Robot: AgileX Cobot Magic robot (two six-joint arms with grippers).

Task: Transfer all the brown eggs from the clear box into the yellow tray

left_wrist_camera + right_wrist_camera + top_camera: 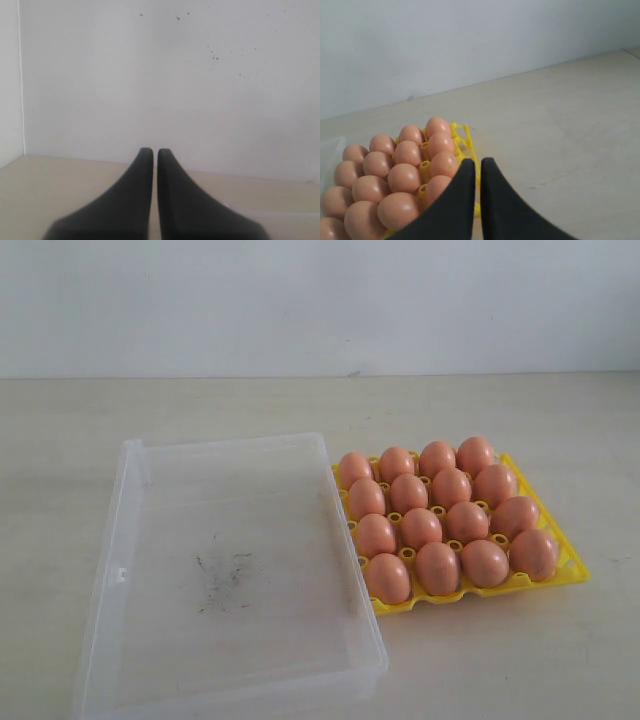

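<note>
The yellow tray (572, 570) lies on the table with brown eggs (438, 567) filling its cups in four rows. To its left lies the clear box (125, 540), holding no eggs, only dark smudges on its floor. Neither gripper shows in the exterior view. In the right wrist view my right gripper (475, 162) is shut on nothing, raised beside the yellow tray's (468, 140) edge, with the brown eggs (405, 177) to one side. My left gripper (152, 151) is shut and holds nothing, facing a white wall over bare table.
The beige table (480, 410) reaches back to a white wall (320, 300). The tray rests against the box's right wall. A corner of the clear box (330, 145) shows in the right wrist view.
</note>
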